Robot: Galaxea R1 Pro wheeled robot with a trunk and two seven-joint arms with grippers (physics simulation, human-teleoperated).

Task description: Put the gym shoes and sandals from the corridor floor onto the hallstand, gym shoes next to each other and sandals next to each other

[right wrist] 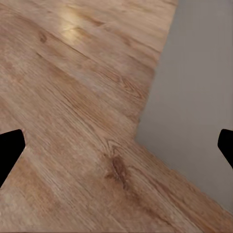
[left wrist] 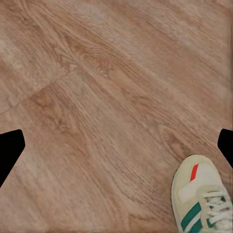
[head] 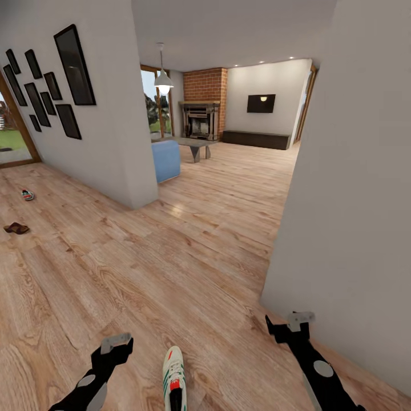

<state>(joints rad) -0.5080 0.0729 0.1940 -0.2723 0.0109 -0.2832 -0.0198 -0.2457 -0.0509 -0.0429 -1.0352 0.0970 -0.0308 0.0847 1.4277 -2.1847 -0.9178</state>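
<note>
One gym shoe (head: 174, 377), white with green stripes and a red-orange tongue label, lies on the corridor floor (head: 188, 268) between my two arms, toe pointing away. In the left wrist view its toe (left wrist: 203, 198) sits beside one finger, inside the span between the fingers. My left gripper (head: 117, 345) (left wrist: 116, 145) hovers open over bare planks just left of that shoe. My right gripper (head: 288, 326) (left wrist: 116, 145) is open and empty near the wall base. A second gym shoe (head: 27, 195) and a brown sandal (head: 16, 228) lie far off at the left. The hallstand is out of view.
A white wall (head: 348, 217) rises close on the right; its base shows in the right wrist view (right wrist: 199, 97). A partition wall with black picture frames (head: 74, 65) stands left of centre. Beyond it are a blue armchair (head: 166, 160), a low table (head: 194, 146) and a brick fireplace (head: 201, 117).
</note>
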